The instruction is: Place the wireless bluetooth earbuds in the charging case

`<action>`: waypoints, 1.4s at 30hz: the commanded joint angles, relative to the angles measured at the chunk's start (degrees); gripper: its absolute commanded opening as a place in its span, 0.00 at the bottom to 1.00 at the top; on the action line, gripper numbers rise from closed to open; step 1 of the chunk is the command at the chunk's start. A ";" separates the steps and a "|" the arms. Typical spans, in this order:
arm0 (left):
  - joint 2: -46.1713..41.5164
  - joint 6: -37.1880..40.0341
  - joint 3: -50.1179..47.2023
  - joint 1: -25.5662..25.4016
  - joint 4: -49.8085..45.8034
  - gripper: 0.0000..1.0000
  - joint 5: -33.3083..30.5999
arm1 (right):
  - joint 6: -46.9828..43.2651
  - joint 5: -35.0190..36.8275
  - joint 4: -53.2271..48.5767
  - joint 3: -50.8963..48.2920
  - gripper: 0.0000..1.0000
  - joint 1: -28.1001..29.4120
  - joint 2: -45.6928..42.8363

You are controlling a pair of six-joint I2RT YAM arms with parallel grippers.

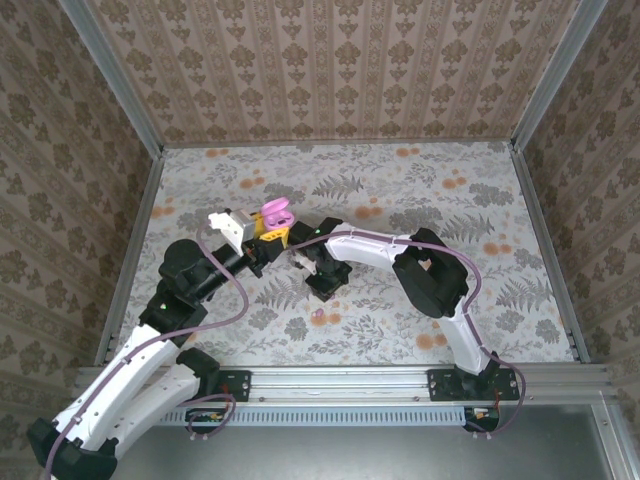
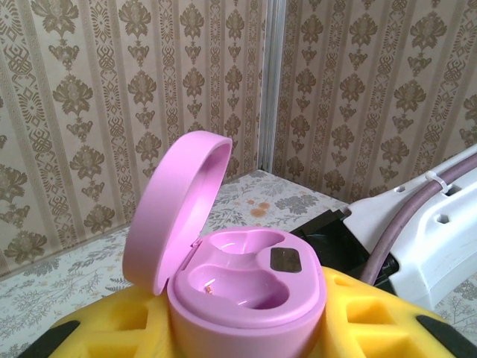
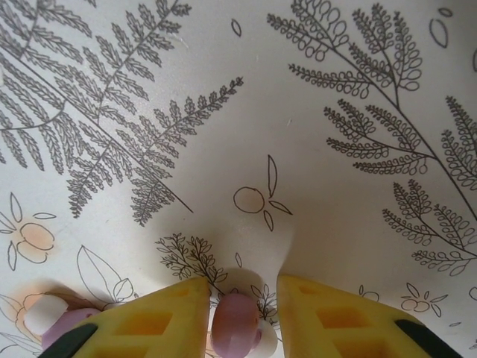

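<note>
The right gripper (image 3: 242,283) is pressed onto the table (image 3: 223,112) near its middle. A pink earbud (image 3: 232,324) sits between its fingers, but whether it is clamped cannot be told. A second earbud (image 3: 52,317) lies just beside. The cloth (image 3: 287,239) is puckered, so only the bud should be pinched before lifting. The open charging case (image 2: 246,294) is grasped by the left gripper (image 2: 246,335) nearby. No lettering can be read.

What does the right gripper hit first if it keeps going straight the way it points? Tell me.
The pink earbud sits between the fingers of the right gripper. Going on, the gripper would likely press the earbud into the cloth, which looks to be just beneath.
</note>
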 commanded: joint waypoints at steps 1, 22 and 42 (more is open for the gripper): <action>-0.71 0.71 1.94 -0.44 0.77 0.29 -0.38 | 1.21 1.74 -2.54 -0.86 0.32 0.71 1.20; -0.45 0.62 2.01 -0.46 0.38 0.29 -0.86 | 7.07 -7.74 1.89 -4.84 0.23 -2.83 -8.27; 5.97 -0.35 1.96 0.50 1.18 0.28 -0.72 | 26.87 -60.82 34.58 -24.60 0.22 -26.53 -35.40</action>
